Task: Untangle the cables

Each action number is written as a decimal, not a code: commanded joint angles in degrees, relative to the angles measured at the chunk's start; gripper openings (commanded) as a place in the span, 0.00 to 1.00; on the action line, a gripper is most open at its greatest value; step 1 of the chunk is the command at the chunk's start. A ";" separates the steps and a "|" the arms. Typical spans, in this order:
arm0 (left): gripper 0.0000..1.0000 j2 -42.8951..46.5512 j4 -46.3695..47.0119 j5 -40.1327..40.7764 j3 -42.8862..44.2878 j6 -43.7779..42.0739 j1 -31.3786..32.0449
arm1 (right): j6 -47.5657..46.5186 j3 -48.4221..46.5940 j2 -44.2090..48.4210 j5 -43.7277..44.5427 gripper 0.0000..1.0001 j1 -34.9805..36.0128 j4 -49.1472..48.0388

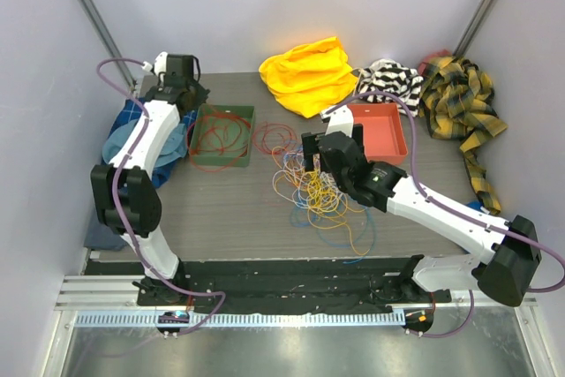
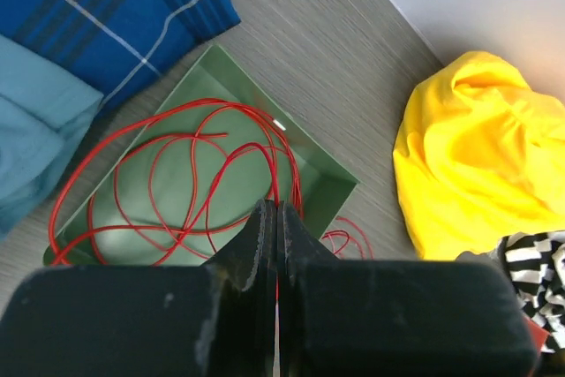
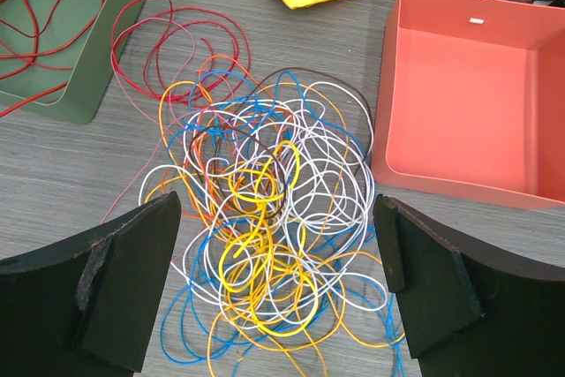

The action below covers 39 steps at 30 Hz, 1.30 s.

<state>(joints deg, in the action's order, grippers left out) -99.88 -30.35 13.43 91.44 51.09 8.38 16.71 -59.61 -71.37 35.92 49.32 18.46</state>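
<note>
Grey table [image 1: 229, 218] at centre: your right pincer [image 3: 275, 253] is hovering wide open, holding nothing, high above the tangled cables [image 3: 265, 192] lying mid-table, while your left pincer [image 2: 277, 218] is hanging fully closed over the green tray [image 2: 322, 187] and its red loops [image 2: 190, 136], grip unclear.

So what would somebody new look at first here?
Probably the bright cable tangle in the middle of the table, with the right gripper open above it. Next come the yellow cloth at the back and the green tray to the left, holding loops of red cable.
</note>
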 commanded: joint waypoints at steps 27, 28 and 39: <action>0.93 16.91 5.72 4.25 -9.60 -13.03 10.49 | 4.73 5.99 4.57 0.99 0.98 0.08 -6.23; 0.93 16.38 6.17 4.15 -10.92 -13.56 14.43 | 5.34 7.13 6.49 0.21 0.98 0.07 -7.02; 0.56 5.93 15.39 3.79 -22.70 4.96 24.92 | 6.49 11.19 10.55 0.38 0.98 0.07 -4.22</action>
<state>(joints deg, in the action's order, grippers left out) -94.61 -22.35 14.98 70.46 47.07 31.62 21.56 -48.75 -63.16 35.22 49.32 15.51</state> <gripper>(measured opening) 0.579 0.981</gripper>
